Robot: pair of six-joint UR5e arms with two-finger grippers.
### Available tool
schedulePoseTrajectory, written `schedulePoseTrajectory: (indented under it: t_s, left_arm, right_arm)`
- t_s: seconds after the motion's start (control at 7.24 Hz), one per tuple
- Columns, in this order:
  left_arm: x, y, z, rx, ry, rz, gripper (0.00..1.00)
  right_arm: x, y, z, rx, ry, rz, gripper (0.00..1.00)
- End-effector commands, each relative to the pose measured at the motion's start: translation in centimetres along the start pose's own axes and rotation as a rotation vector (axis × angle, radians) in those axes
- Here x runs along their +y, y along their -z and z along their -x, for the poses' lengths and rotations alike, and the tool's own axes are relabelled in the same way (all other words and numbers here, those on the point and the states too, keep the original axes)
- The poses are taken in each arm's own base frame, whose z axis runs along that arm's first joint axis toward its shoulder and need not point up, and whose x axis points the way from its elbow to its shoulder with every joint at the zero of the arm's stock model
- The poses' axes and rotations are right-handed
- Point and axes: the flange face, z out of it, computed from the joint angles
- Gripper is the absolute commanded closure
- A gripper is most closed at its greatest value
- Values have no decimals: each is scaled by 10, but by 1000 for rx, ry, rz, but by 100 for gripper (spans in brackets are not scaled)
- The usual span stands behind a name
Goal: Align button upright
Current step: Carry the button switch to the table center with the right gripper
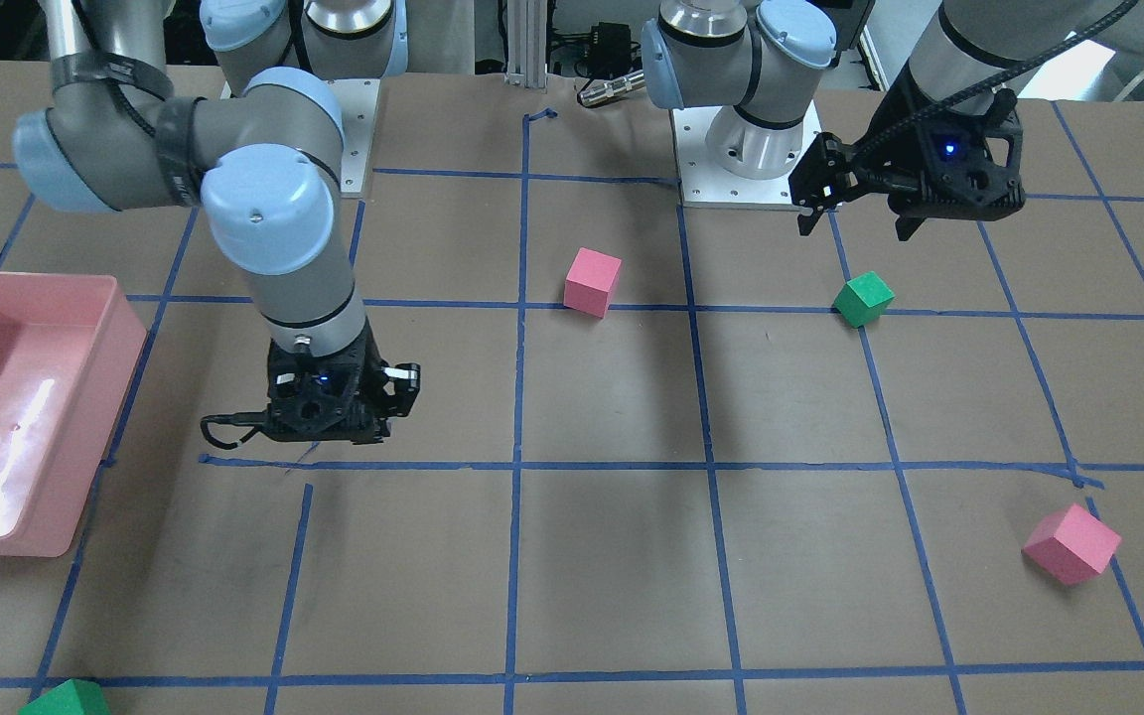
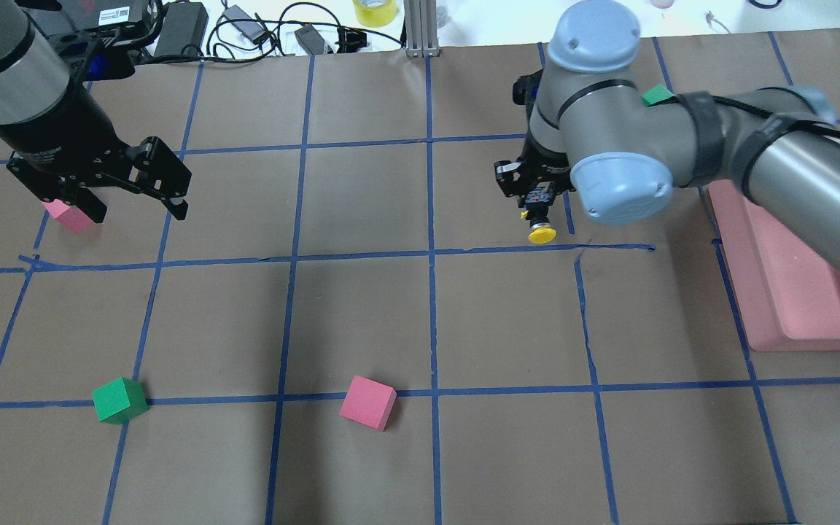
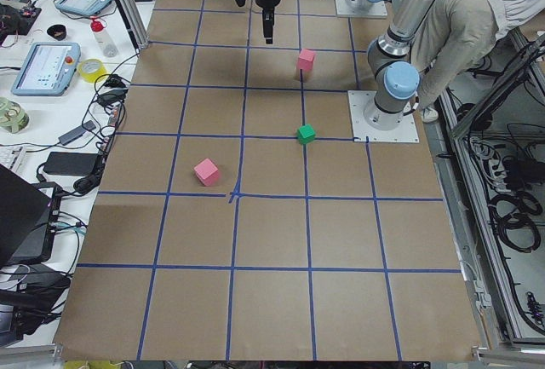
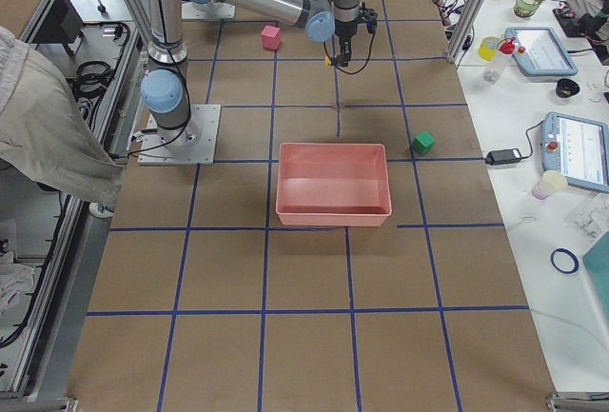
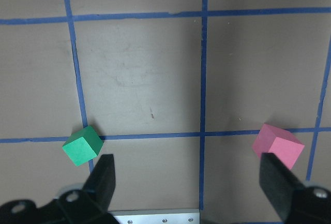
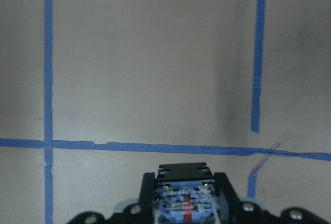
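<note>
The button (image 2: pixel 540 227) has a yellow cap, a black body and a grey-white base. My right gripper (image 2: pixel 537 205) is shut on its base, with the cap pointing away from the wrist, down toward the table. In the right wrist view the base block (image 6: pixel 184 202) sits between the fingers (image 6: pixel 148 185). In the front-facing view the right gripper (image 1: pixel 339 422) hides the button. My left gripper (image 2: pixel 140 213) is open and empty above the table at the far left; it also shows in the front-facing view (image 1: pixel 855 230) and the left wrist view (image 5: pixel 187 164).
A pink bin (image 2: pixel 792 306) stands right of the right gripper. A pink cube (image 2: pixel 367 402) and a green cube (image 2: pixel 119 400) lie near the robot. Another pink cube (image 2: pixel 70 216) lies beyond the left gripper. A green cube (image 2: pixel 657 95) lies far right.
</note>
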Motion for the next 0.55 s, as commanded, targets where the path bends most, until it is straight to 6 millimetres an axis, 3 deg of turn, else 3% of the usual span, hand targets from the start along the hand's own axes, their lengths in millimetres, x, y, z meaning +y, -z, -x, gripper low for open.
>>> schedulePoseTrajectory:
  t_s: [0.0, 0.28, 0.41]
  left_arm:
    - [0, 0, 0, 0, 0, -1, 0]
    - [0, 0, 0, 0, 0, 1, 0]
    - [0, 0, 1, 0, 2, -1, 0]
  right_arm:
    - [14, -44, 80, -52, 89, -19, 100]
    - [29, -75, 120, -58, 138, -14, 100]
    - [32, -80, 135, -60, 106, -37, 100]
